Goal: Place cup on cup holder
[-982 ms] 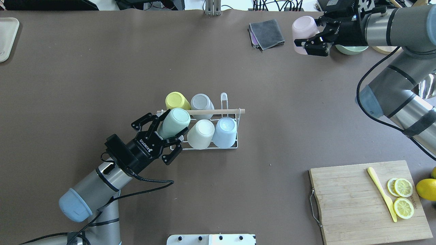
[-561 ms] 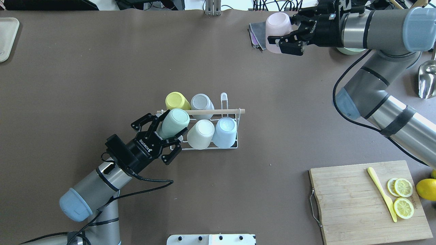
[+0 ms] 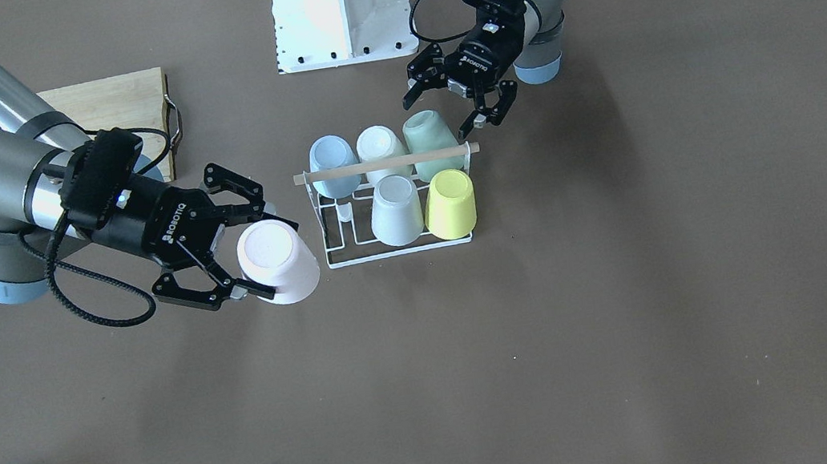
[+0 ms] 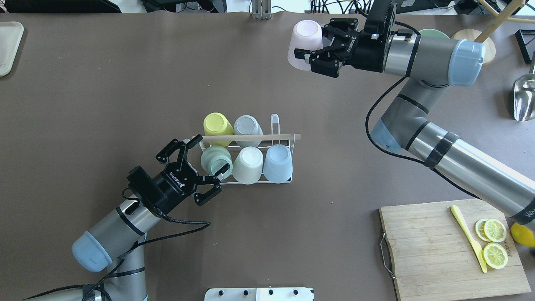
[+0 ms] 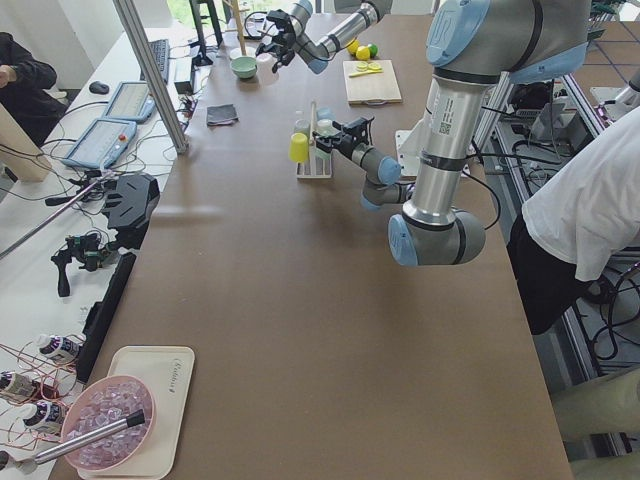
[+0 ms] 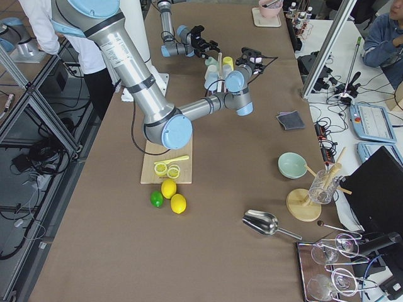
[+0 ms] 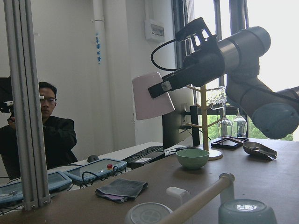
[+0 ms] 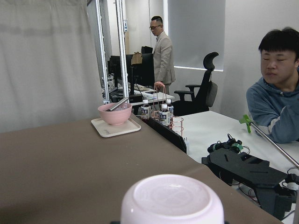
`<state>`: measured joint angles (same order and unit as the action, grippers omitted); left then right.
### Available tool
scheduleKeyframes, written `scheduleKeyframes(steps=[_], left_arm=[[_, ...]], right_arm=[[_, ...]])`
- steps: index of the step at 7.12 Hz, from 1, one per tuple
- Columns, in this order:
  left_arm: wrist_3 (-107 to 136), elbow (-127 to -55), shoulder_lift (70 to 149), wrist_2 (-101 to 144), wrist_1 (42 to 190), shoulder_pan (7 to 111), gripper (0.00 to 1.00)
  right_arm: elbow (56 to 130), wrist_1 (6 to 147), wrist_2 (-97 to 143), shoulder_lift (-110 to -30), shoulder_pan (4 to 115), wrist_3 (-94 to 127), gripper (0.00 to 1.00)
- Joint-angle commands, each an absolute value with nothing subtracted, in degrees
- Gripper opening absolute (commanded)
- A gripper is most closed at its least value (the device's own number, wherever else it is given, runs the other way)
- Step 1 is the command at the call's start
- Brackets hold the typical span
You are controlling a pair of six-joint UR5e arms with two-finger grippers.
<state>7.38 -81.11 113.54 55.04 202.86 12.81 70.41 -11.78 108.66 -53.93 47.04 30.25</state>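
One near gripper: left gripper (image 4: 209, 155), at the cup holder; fingers spread apart either side of the mint cup (image 4: 216, 161), gripping nothing; contact with it not clear.
Mid-table: cup holder (image 4: 267, 136), well apart from every edge; carried five upturned cups, with mint, cream cup (image 4: 248, 165) and blue cup (image 4: 278, 164) in the near row, yellow cup (image 4: 217, 124) and grey cup (image 4: 247, 125) in the far row.
Open slot: free prong (image 4: 274, 122), bare at the far row's right end.
Far side: pink cup (image 4: 306, 44), hung in the air toward the table's far edge, on the holder's right; touched neither table nor holder; base turned upward.
Right gripper (image 4: 312, 40): clamped on the pink cup's outer wall around mid-height, one finger on each side.
Handling: judged light, stiff and plastic-like; smooth tapered wall, likely to slide under a loose pinch; unlikely to shatter.
Hold: best taken across the wall around mid-height, as seen, with the opening left clear for the prong.
Risk: light wire holder judged apt to shift or tip if nudged by the cup or a finger.
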Motion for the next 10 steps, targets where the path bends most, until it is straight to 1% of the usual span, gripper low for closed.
scheduleKeyframes(steps=[1,2,4,5,6,8,9,10], left_arm=[[7.38,-82.17,112.94,55.11,205.30,13.01,0.98],[7.38,-84.61,112.68,55.11,205.14,13.01,0.98],[7.29,-87.18,112.76,55.02,204.79,14.14,0.98],[7.12,-89.80,111.55,55.11,204.61,14.76,0.98],[7.12,-94.09,109.27,55.37,201.65,15.37,0.98],[7.03,-96.84,107.85,55.55,200.57,17.39,0.98],[7.12,-100.42,105.67,55.72,196.39,19.49,0.98],[7.73,-102.02,105.30,55.90,190.95,22.82,0.98]], right_arm=[[69.70,-14.33,105.13,-53.44,42.12,29.45,0.00],[70.22,-14.33,103.90,-53.61,39.75,26.31,0.00],[70.57,-14.33,102.22,-54.49,36.05,21.81,0.00],[70.58,-14.33,101.61,-54.93,34.99,19.36,0.00],[70.58,-14.33,101.25,-55.37,34.28,18.64,0.00],[70.49,-14.33,101.51,-56.42,34.28,18.63,0.00],[70.40,-14.41,101.60,-56.51,34.36,18.63,0.00],[70.31,-14.41,101.60,-56.51,34.37,18.72,0.00]])
